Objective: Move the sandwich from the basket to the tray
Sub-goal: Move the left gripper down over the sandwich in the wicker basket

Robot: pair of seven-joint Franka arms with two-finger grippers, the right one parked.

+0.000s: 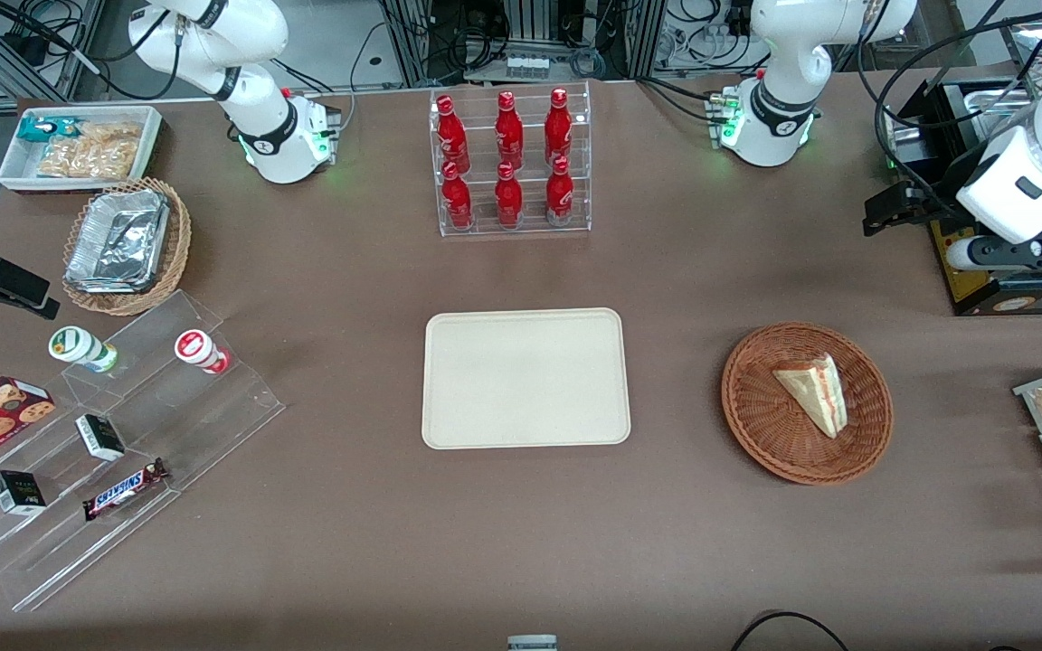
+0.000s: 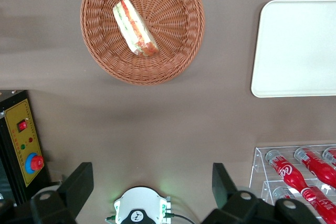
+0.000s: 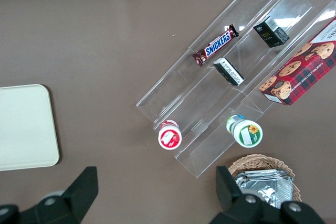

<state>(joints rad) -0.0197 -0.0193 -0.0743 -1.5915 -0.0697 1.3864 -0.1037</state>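
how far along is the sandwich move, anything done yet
Nothing looks done. The sandwich lies in the basket, and the tray holds nothing. In hand: the gripper is open and holding nothing, up above the table, farther from the front camera than the basket, not over it. Left to do: reach the basket, grasp the sandwich, carry it across and set it on the tray.

"SNICKERS" reads on the candy bar [image 3: 216,48] lying on the clear stepped stand [image 3: 226,77], "CHOCOLATE CHIP COOKIES" on the red cookie box [image 3: 299,69] at its 9 o'clock, and a partial Coca-Cola script on the red bottles [image 2: 286,170].
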